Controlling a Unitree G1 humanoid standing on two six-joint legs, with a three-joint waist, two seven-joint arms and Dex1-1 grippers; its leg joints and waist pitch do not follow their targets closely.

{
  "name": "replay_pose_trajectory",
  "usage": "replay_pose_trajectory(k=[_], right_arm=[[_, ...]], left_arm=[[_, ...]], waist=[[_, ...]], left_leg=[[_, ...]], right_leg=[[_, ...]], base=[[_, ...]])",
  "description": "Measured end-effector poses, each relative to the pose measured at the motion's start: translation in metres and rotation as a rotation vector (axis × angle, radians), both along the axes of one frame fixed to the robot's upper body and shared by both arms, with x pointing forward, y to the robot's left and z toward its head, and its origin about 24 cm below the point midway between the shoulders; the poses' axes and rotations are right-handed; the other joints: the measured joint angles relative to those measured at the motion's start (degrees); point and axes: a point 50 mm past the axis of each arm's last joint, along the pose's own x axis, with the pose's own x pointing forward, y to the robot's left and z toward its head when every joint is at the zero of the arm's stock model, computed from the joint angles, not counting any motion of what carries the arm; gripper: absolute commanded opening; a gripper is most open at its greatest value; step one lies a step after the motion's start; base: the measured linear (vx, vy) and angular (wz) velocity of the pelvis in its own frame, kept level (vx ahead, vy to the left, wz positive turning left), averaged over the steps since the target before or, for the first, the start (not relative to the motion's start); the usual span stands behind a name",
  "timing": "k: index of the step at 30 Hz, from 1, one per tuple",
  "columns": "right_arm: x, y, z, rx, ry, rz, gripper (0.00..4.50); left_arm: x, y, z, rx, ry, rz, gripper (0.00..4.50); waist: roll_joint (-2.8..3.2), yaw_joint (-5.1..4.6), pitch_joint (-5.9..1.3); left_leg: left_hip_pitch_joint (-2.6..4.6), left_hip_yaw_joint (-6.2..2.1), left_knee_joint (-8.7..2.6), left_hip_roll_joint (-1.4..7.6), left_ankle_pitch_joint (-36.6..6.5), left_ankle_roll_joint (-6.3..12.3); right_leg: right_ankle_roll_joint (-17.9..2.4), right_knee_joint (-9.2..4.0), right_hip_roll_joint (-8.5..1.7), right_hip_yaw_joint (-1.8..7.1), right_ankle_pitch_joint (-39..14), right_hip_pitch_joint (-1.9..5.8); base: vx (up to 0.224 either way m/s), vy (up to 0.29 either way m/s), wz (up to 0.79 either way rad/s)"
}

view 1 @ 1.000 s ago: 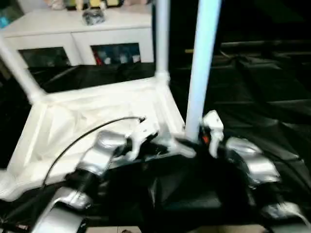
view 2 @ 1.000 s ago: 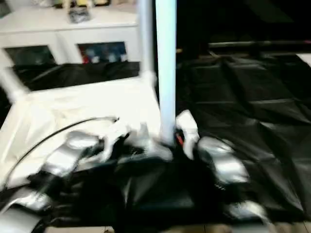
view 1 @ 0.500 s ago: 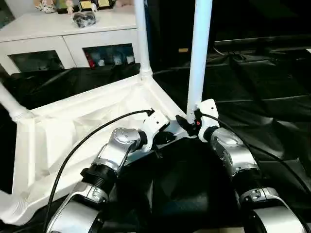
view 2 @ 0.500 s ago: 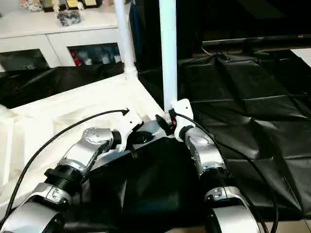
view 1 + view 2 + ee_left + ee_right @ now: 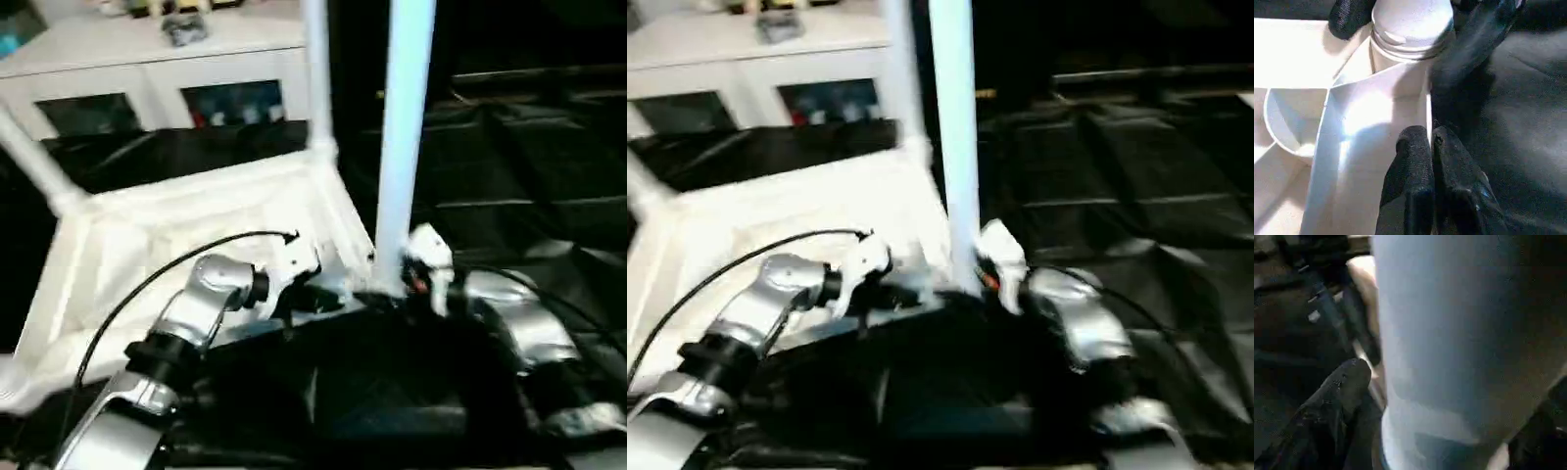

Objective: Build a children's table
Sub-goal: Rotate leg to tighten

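Observation:
The children's table lies upside down on a black sheet, its white tabletop (image 5: 176, 225) showing the ribbed underside. Three white legs stand upright in corner sockets: near right (image 5: 402, 147), far right (image 5: 315, 69), far left (image 5: 34, 157). My left gripper (image 5: 1422, 137) is shut, its fingertips pressed on the tabletop's rim just beside the near right socket (image 5: 1400, 63). My right gripper (image 5: 392, 289) is open at the base of the near right leg (image 5: 1410, 19), one finger (image 5: 1342, 387) on each side of it.
A white cabinet with glass doors (image 5: 147, 59) stands at the back, small items (image 5: 184, 27) on top. The black sheet (image 5: 529, 166) spreads out to the right of the table. A black cable (image 5: 147, 284) arcs over my left forearm.
The head views have swung and tilted, so the whole picture shifts. Both grippers stay at the near right corner and the leg stays upright.

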Motion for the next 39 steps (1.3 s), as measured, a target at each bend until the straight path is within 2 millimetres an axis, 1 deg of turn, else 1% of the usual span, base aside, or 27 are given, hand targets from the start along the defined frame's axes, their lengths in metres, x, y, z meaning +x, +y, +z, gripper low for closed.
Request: replay_pose_trajectory(k=[1,3,5,7,10,12,15,20,23,26,27,30,31,33,34,37,39], right_arm=[[-0.001,-0.002,0.001,-0.002,0.007,0.018,3.93],[-0.004,-0.005,0.002,-0.012,0.028,0.054,3.93],[-0.004,-0.004,0.001,-0.015,0.033,0.068,3.67],[-0.004,-0.003,0.002,-0.017,0.036,0.074,3.56],[-0.003,-0.001,0.004,-0.022,0.039,0.095,3.21],[-0.004,0.0,0.004,-0.021,0.044,0.107,3.11],[-0.004,0.0,0.003,-0.017,0.058,0.109,2.8],[-0.005,0.004,0.002,-0.003,0.068,0.114,2.68],[-0.005,0.004,0.0,0.014,0.073,0.084,2.66],[0.002,0.009,-0.005,0.05,0.051,-0.039,2.65],[0.008,0.013,-0.009,0.07,0.035,-0.13,2.65],[0.025,0.018,-0.011,0.089,-0.003,-0.353,2.63],[0.03,0.019,-0.012,0.089,-0.013,-0.432,2.63],[0.036,0.021,-0.012,0.092,-0.025,-0.533,2.62],[0.039,0.022,-0.013,0.093,-0.026,-0.591,2.62],[0.049,0.027,-0.011,0.082,-0.043,-0.717,2.62],[0.053,0.03,-0.01,0.068,-0.057,-0.752,2.62]], left_arm=[[-0.001,0.0,0.0,0.0,0.005,-0.01,0.0],[-0.002,0.002,0.0,0.009,0.005,-0.037,0.0],[-0.003,0.005,0.0,0.013,0.002,-0.045,0.0],[-0.004,0.007,0.0,0.01,0.007,-0.05,0.0],[-0.005,0.009,0.001,0.013,0.005,-0.058,0.0],[-0.006,0.011,0.001,0.011,0.009,-0.064,0.0],[-0.006,0.012,0.0,0.012,0.012,-0.066,0.0],[-0.007,0.013,0.0,0.012,0.009,-0.065,0.0],[-0.007,0.012,-0.001,0.009,0.016,-0.039,0.0],[-0.003,0.01,-0.003,-0.002,0.009,0.035,0.0],[0.001,0.008,-0.004,-0.009,-0.001,0.089,0.0],[0.013,-0.005,-0.004,0.002,-0.041,0.192,0.0],[0.015,-0.01,-0.004,-0.002,-0.049,0.234,0.0],[0.019,-0.018,-0.004,-0.007,-0.054,0.282,0.0],[0.02,-0.023,-0.004,-0.011,-0.056,0.313,0.0],[0.025,-0.034,-0.003,-0.016,-0.069,0.376,0.0],[0.026,-0.037,-0.003,-0.011,-0.077,0.392,0.0]], waist=[[-0.01,0.11,0.0],[-0.23,0.22,0.08],[-0.43,0.21,0.13],[-0.46,0.17,0.15],[-0.6,0.15,0.24],[-0.66,0.2,0.28],[-0.79,0.19,0.32],[-0.89,0.12,0.33],[-0.93,0.18,0.31],[-1.02,-0.03,0.29],[-1.02,-0.26,0.28],[-0.98,-0.8,0.28],[-0.99,-1.12,0.29],[-0.99,-1.63,0.29],[-0.97,-1.71,0.27],[-0.89,-1.88,0.22],[-0.77,-1.95,0.13]], left_leg=[[-0.02,0.0,0.03,0.0,0.0,0.0],[-0.01,0.02,0.06,0.0,0.0,0.02],[0.0,0.02,0.1,0.02,0.0,0.02],[0.0,0.02,0.13,0.02,0.0,0.01],[0.01,0.02,0.13,0.03,0.0,0.0],[0.01,0.02,0.14,0.03,0.0,0.02],[0.01,0.02,0.17,0.04,0.1,0.08],[0.01,0.02,0.24,0.04,0.1,0.08],[0.04,0.02,0.27,0.04,0.1,0.07],[0.24,0.03,0.27,0.03,-0.1,-0.19],[0.35,0.05,0.24,0.0,-0.1,-0.2],[0.41,0.06,0.24,-0.09,-0.1,-0.22],[0.44,0.06,0.25,-0.1,-0.1,-0.22],[0.43,0.06,0.24,-0.11,-0.1,-0.22],[0.44,0.06,0.25,-0.11,-0.1,-0.22],[0.43,0.05,0.25,-0.1,-0.1,-0.22],[0.43,0.0,0.22,-0.1,-0.1,-0.21]], right_leg=[[0.0,0.01,-0.01,0.0,0.0,0.0],[0.0,0.1,-0.02,0.01,0.0,0.0],[0.0,0.19,-0.01,0.0,0.0,-0.03],[0.0,0.23,-0.02,0.02,0.0,-0.04],[0.0,0.31,-0.01,0.01,0.0,-0.08],[0.0,0.35,-0.01,0.02,0.0,-0.1],[0.0,0.4,-0.01,0.02,0.0,-0.11],[0.0,0.44,-0.01,0.05,0.0,-0.12],[0.0,0.49,-0.01,0.05,0.0,-0.11],[-0.1,0.57,-0.01,0.12,0.0,-0.02],[-0.1,0.58,-0.01,0.2,0.1,0.04],[-0.2,0.58,-0.01,0.35,0.1,0.02],[-0.2,0.57,-0.01,0.37,0.1,0.05],[-0.2,0.53,-0.01,0.38,0.1,0.05],[-0.2,0.54,-0.01,0.39,0.1,0.06],[-0.2,0.55,-0.01,0.35,0.2,0.03],[-0.2,0.54,-0.01,0.29,0.2,0.0]], base=[[0.0,0.0,0.0],[0.0,0.0,0.0],[0.0,0.0,0.0],[0.0,0.0,0.0],[0.0,0.0,0.0],[0.0,0.0,0.0],[0.0,0.0,0.0],[0.0,0.0,0.0],[0.0,0.0,0.0],[0.0,0.0,0.0],[0.0,0.0,0.0],[0.0,0.0,0.0],[0.0,0.0,0.0],[0.0,0.0,0.0],[0.0,0.0,0.0],[0.0,0.0,0.0],[0.0,0.0,0.0]])
